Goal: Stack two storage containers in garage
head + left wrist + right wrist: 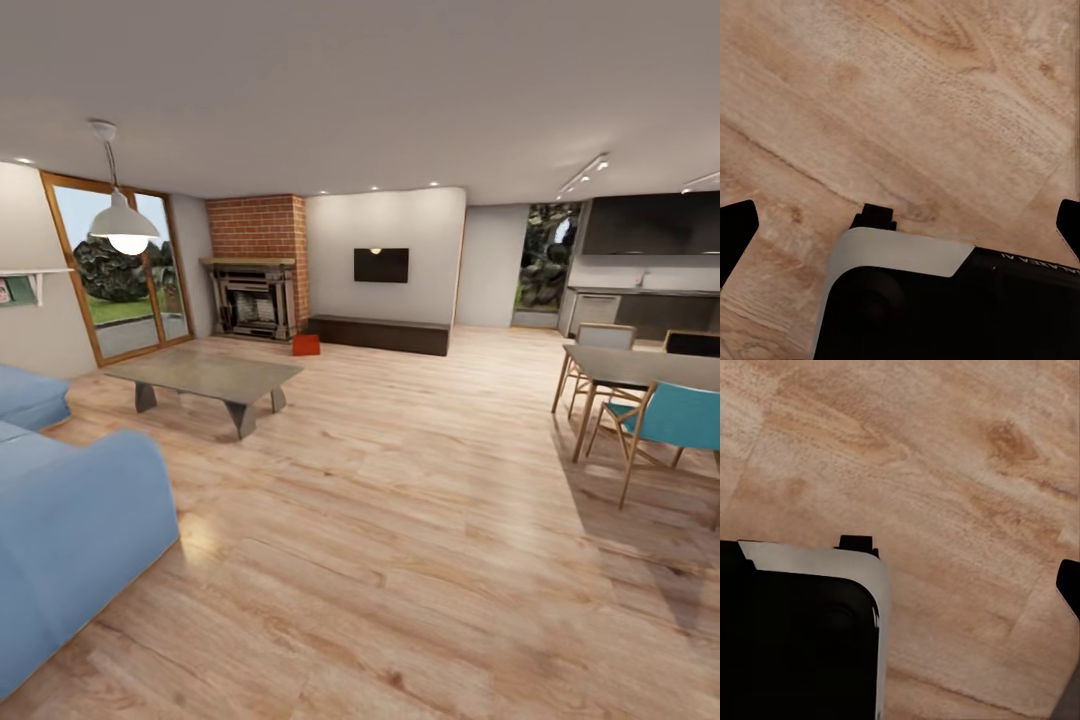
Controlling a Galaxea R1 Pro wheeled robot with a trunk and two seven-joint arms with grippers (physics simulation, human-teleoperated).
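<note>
I am in the living room, on its light wood-plank floor (400,520). A small orange-red block, which I take for the storage containers (306,345), sits far off on the floor between the brick fireplace (255,290) and the long dark bench (380,334); I cannot tell if it is one or two. My left gripper (900,225) hangs open over bare planks, a black fingertip (736,225) at each side. My right gripper (904,585) also faces the planks, with one fingertip (1069,583) showing and the other hidden behind my own body.
A grey low coffee table (205,378) and a blue sofa (70,520) stand at the left. A dining table (640,368) with chairs (665,420) is at the right. A wide strip of wood floor runs between them toward the fireplace. A black screen (381,265) hangs above the bench.
</note>
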